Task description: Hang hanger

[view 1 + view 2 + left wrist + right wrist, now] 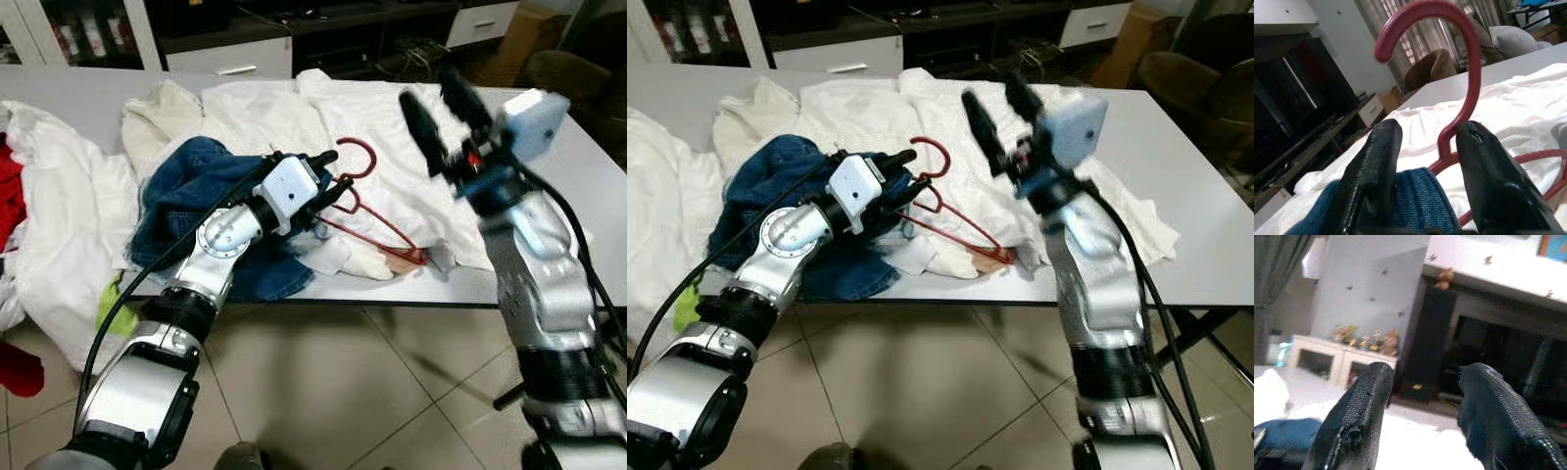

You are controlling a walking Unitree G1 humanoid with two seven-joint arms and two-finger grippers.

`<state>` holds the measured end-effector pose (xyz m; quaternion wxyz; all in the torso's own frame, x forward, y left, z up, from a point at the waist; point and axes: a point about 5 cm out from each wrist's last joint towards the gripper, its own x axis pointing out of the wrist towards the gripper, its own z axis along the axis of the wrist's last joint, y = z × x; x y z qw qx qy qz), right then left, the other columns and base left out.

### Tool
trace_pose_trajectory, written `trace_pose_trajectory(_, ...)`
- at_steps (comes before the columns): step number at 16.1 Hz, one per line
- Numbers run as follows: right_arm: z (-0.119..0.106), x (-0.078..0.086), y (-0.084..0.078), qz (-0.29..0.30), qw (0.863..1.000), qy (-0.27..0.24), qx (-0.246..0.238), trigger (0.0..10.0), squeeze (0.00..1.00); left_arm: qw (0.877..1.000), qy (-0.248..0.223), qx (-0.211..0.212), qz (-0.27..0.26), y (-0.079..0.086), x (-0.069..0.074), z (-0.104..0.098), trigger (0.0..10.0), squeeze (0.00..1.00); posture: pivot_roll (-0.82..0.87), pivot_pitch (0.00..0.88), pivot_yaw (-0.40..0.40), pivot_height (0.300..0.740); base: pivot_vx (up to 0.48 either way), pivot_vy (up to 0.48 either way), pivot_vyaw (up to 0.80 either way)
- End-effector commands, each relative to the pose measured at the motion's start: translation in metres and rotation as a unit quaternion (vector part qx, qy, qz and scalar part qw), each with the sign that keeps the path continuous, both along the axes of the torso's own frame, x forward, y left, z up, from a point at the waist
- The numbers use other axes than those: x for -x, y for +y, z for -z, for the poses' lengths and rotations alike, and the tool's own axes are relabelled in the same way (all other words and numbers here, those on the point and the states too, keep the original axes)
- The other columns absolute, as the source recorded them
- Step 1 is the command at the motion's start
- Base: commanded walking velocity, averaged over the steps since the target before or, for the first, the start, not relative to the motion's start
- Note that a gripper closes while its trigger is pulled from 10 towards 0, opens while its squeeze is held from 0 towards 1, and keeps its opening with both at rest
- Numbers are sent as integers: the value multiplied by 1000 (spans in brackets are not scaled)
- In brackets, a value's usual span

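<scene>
A red plastic hanger (pixel 373 157) is propped up on the clothes (pixel 265 108) in the middle of the grey table (pixel 593 176), its hook standing up. My left gripper (pixel 341 171) is low over the pile at the hanger's neck. In the left wrist view the hook stem (pixel 1476 68) rises between the spread fingers (pixel 1376 161), close against one of them, and the left gripper (pixel 1430 129) is open. My right gripper (pixel 428 88) is raised above the table's right half, open with nothing between its fingers (pixel 1359 411).
Blue jeans (pixel 191 186) lie under my left forearm. More white laundry (pixel 59 225) and a red cloth (pixel 8 196) hang over the table's left end. Dark cabinets (pixel 323 39) stand behind, a brown armchair (pixel 568 69) at the far right, tiled floor (pixel 343 382) below.
</scene>
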<state>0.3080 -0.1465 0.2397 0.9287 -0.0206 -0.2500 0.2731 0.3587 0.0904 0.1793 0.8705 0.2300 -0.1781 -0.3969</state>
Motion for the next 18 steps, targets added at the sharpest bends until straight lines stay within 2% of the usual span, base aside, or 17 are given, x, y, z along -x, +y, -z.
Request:
trace_pose_trajectory(1,9,4,-1,-22,999,22,14,10000,0,1000,-11,-3,0,0,-3,-7,10000,0,121,1,8,740,0,0,0)
trace_pose_trajectory(3,35,12,0,-47,996,69,46,10000,0,1000,-11,-3,-2,1,-3,-7,10000,0,121,1,8,740,0,0,0)
trace_pose_trajectory(9,60,11,8,-62,990,118,56,10000,0,1000,-11,-3,-9,6,-3,-6,10000,0,126,2,-1,740,0,0,0)
trace_pose_trajectory(18,66,2,24,-84,987,123,63,10000,0,1000,-13,-4,-15,9,-4,-6,10000,0,135,1,1,740,0,0,0)
